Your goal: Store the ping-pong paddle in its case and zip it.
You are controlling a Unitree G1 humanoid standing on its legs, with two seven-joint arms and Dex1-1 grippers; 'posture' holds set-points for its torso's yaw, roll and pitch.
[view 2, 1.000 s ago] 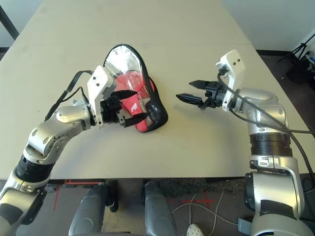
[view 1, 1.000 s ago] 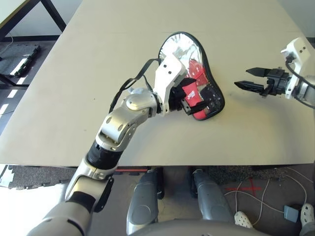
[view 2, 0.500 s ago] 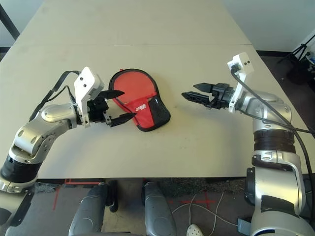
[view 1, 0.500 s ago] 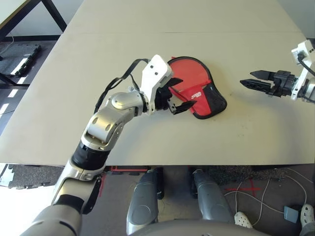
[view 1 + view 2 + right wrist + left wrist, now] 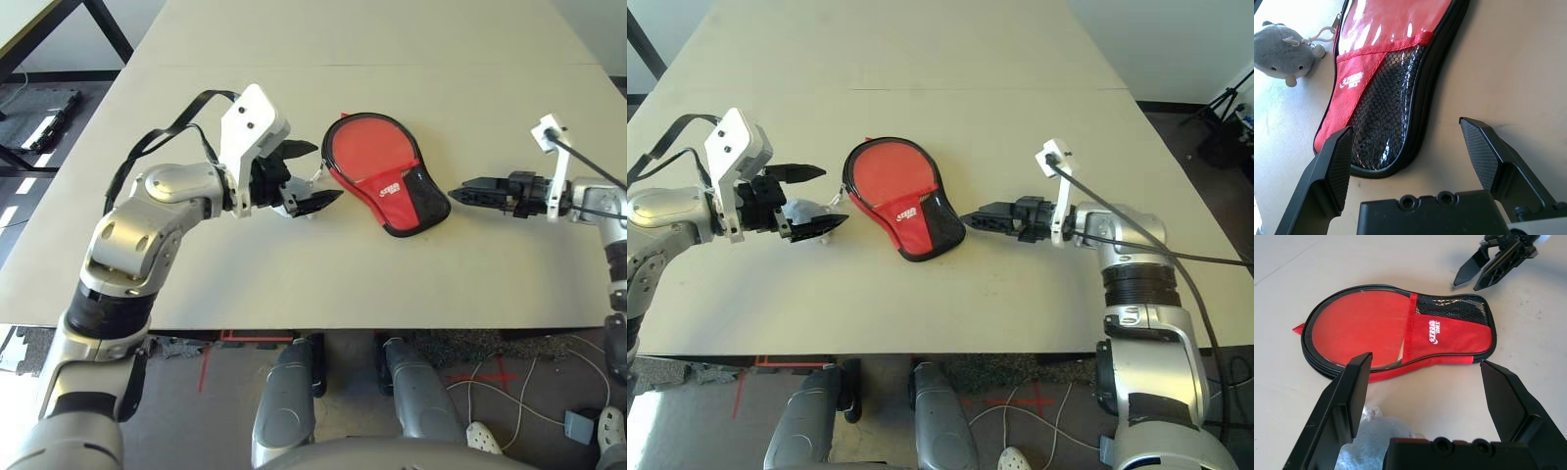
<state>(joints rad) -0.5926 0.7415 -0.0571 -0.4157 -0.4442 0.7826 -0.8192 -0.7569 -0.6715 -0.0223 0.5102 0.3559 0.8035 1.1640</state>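
Jaws of both grippers stand wide open and hold nothing. We find the left gripper (image 5: 312, 178) just beside the round end of the case (image 5: 384, 181), with a small grey plush charm (image 5: 1284, 50) lying on the counter (image 5: 294, 284) below its raised fingers; the right gripper (image 5: 468, 192) points at the mesh-pocket end, close but apart. The case lies flat mid-counter. We judge two risks: a closing left grip may catch the charm instead of the zipper pull, and a push from the right may slide the unpinned case. We see the ping-pong paddle (image 5: 1400, 348) as pale wood at the pocket edge in the left wrist view; how far it is seated, and how far the zipper is run, we cannot make out.
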